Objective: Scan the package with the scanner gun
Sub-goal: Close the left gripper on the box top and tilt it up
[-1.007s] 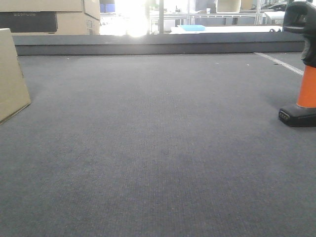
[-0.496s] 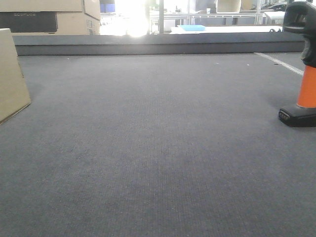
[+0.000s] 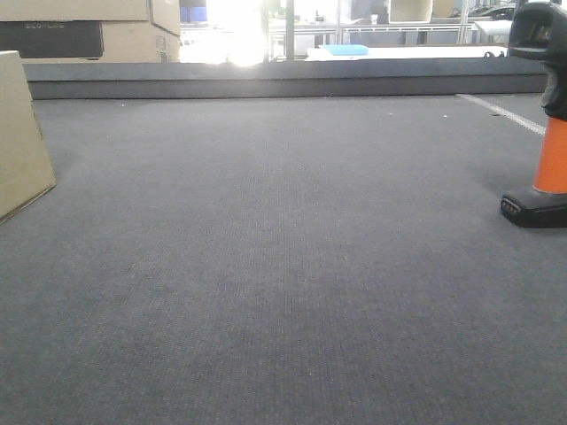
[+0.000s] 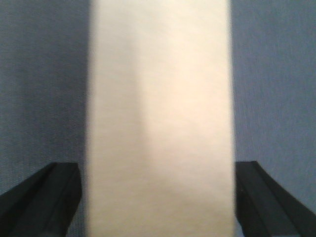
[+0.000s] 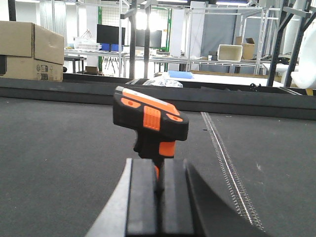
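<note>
Two task items stand well apart on the dark grey carpeted table (image 3: 283,266). In the front view the package (image 3: 22,133) sits at the left edge, a plain tan face cut off by the frame; the scanner gun (image 3: 542,115) stands upright at the right edge on its flat black base, its orange handle rising to a black head. Beyond the table's raised far rim, stacked cartons (image 3: 106,31) with dark printing sit at the far left; a blue item (image 3: 345,50) lies on a white surface; a white line (image 3: 500,111) crosses the carpet at the far right.

From the left wrist camera the package (image 4: 160,118) fills the middle as a pale, blurred slab running from near to far. The left gripper (image 4: 158,197) is spread wide around it, with one black finger (image 4: 44,197) just beside each long edge; a thin strip of carpet shows between the left finger and the box, so the jaws look apart from it rather than pressing, though blur hides the detail.

From the right wrist camera the scanner gun (image 5: 150,121) stands just ahead, its black head bearing orange buttons. The right gripper (image 5: 160,163) has its two dark fingers (image 5: 142,197) drawn together with only a thin slit between them; they hide the lower handle; whether their tips touch the scanner I cannot tell.
</note>
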Available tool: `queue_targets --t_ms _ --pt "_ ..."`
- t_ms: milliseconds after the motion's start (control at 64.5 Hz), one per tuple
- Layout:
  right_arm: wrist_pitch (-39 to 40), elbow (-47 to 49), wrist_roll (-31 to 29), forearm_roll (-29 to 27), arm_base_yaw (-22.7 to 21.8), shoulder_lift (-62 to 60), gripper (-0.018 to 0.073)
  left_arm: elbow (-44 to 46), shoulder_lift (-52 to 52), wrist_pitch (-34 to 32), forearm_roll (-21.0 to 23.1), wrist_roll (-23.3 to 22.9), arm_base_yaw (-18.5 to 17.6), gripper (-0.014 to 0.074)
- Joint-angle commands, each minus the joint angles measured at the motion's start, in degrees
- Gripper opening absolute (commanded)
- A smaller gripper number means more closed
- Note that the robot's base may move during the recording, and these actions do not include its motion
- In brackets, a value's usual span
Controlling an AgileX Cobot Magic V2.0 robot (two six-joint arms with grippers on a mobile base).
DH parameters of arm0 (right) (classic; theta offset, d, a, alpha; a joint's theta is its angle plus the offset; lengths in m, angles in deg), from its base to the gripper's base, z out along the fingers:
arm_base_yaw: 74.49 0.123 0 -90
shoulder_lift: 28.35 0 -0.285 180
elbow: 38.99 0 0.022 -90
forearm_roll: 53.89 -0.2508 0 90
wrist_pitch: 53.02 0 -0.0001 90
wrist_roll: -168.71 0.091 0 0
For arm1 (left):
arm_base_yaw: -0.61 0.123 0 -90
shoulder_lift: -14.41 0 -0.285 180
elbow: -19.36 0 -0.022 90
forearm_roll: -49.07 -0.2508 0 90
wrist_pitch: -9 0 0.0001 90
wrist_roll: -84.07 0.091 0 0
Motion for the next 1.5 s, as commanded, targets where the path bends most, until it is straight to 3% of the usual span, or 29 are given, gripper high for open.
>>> queue_targets --t_ms 0,77,139,341,496,635,713,790,868,1023,1224,1364,1488 --pt "1.12 0.07 0.05 0.27 -0.09 -0.16 -0.0162 -0.07 0.13 -0.07 -2.68 0.14 -1.59 0.0486" --pt "1.12 0.07 0.05 0.27 -0.09 -0.16 -0.0162 -0.07 0.13 -0.07 -2.96 0.02 -1.67 0.0432" --pt "1.12 0.07 0.05 0.27 -0.09 -0.16 -0.0162 -0.07 0.13 -0.07 -3.09 0.02 -1.67 0.0338" --pt "1.12 0.07 0.05 0.27 -0.09 -0.16 -0.0162 -0.07 0.13 -0.07 -1.95 -0.48 -1.67 -0.0103" --pt "1.12 0.07 0.05 0.27 -0.09 -0.16 -0.0162 0.56 0.13 0.42 4.64 -3.52 -1.67 -0.0111" --pt "1.12 0.07 0.05 0.27 -0.09 -0.16 -0.0162 3.42 0.13 4.98 18.29 -3.52 -1.67 -0.0111" --pt "1.12 0.07 0.05 0.27 -0.09 -0.16 -0.0162 4.52 -0.16 6.75 21.80 -6.11 -2.41 -0.0111" --pt "1.12 0.07 0.05 0.27 -0.09 -0.16 -0.0162 4.62 -1.45 3.72 20.35 -11.81 -4.37 -0.0111" --pt "1.12 0.07 0.05 0.27 -0.09 -0.16 -0.0162 4.62 -2.09 -0.02 15.41 -20.30 -7.61 -0.0111" --pt "1.12 0.07 0.05 0.27 -0.09 -0.16 -0.0162 4.30 -2.18 -5.18 6.38 -32.00 -17.86 -0.0111" --pt "1.22 0.07 0.05 0.27 -0.09 -0.16 -0.0162 4.30 -1.90 -9.65 4.05 -37.84 -29.34 -0.0111" --pt "9.54 0.07 0.05 0.27 -0.09 -0.16 -0.0162 2.52 -1.40 -14.05 2.82 -42.19 -34.68 -0.0111" --pt "0.42 2.00 0.05 0.27 -0.09 -0.16 -0.0162 -0.49 -1.30 -16.36 1.04 -45.08 -37.16 -0.0111"
